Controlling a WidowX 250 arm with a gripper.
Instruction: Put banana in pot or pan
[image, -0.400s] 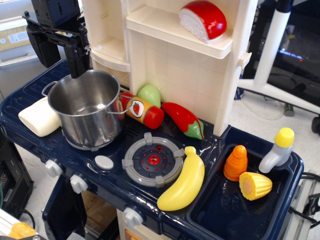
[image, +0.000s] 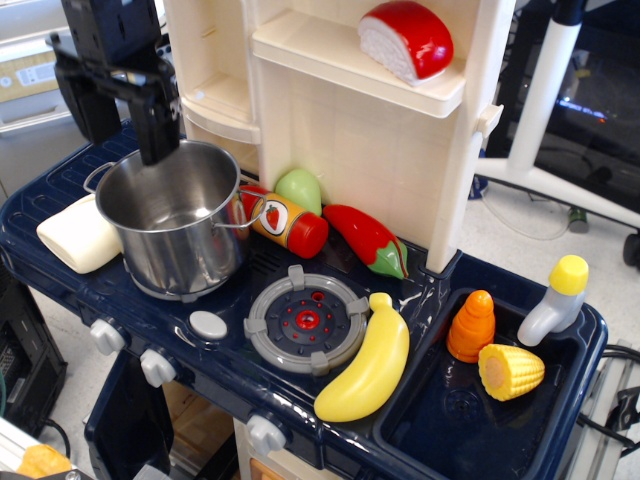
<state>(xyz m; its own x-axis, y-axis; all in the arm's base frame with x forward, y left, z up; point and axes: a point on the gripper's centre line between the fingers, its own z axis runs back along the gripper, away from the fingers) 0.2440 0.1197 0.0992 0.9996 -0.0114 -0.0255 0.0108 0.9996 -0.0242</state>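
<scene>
The single view looks down on a toy kitchen with a dark blue countertop (image: 60, 250) and a cream shelf unit (image: 350, 130) behind it.

The black gripper (image: 118, 115) hangs at the upper left, above and behind the far rim of the pot (image: 180, 215). Its two fingers (image: 155, 120) stand well apart with nothing between them, so it is open wide and holds nothing.

The pot stands upright on the left burner, shiny and empty, with one wire handle on its left and one on its right. A cream block (image: 78, 235) lies just beside its left wall.

The banana (image: 368, 365) lies flat on the countertop near the front edge, well apart from the pot. It sits just right of the grey burner (image: 308, 320), stem end pointing away from the front, along the left rim of the sink (image: 440, 430).

Behind the burner lie a red-capped bottle (image: 285, 222), a green piece (image: 300, 188) and a red pepper (image: 365, 240). In the sink are a carrot (image: 472, 325), a corn cob (image: 510, 370) and a yellow-capped bottle (image: 555, 300). A red and white piece (image: 408, 40) rests on the shelf.
</scene>
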